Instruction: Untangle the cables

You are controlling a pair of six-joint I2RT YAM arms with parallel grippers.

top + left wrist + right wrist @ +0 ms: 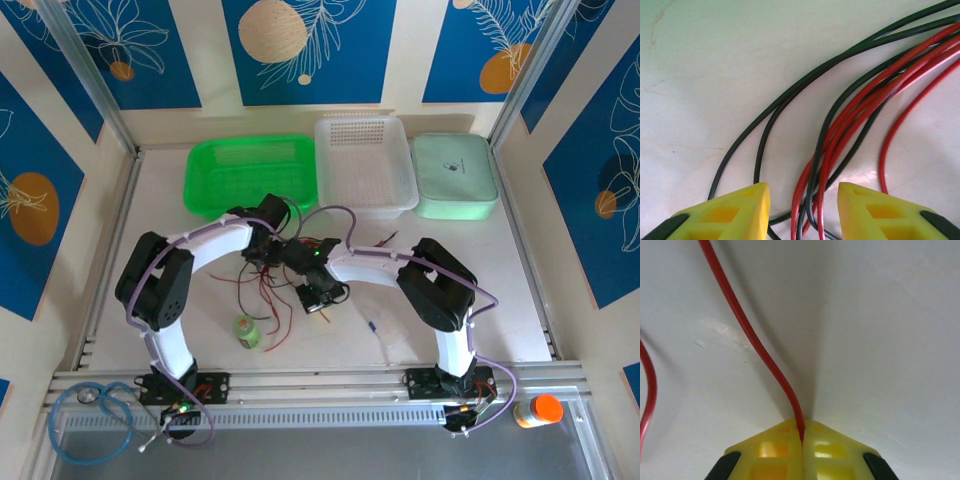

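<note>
The cables (268,292) are a loose tangle of thin red and black wires on the white table, between the two arms. My left gripper (263,250) hangs over the tangle's upper part. In the left wrist view, the left gripper (803,194) is open, yellow fingertips (742,210) apart, and a bundle of red and black cables (816,180) runs between them on the table. My right gripper (320,300) is at the tangle's right side. It (801,431) is shut on a single red cable (757,347) that rises away to the upper left.
A green basket (250,175), a white perforated tray (365,165) and a mint lidded box (455,178) line the back. A small green-capped bottle (247,332) stands near the tangle. An orange-capped bottle (541,410) and a light-blue hose coil (90,410) lie on the front rail.
</note>
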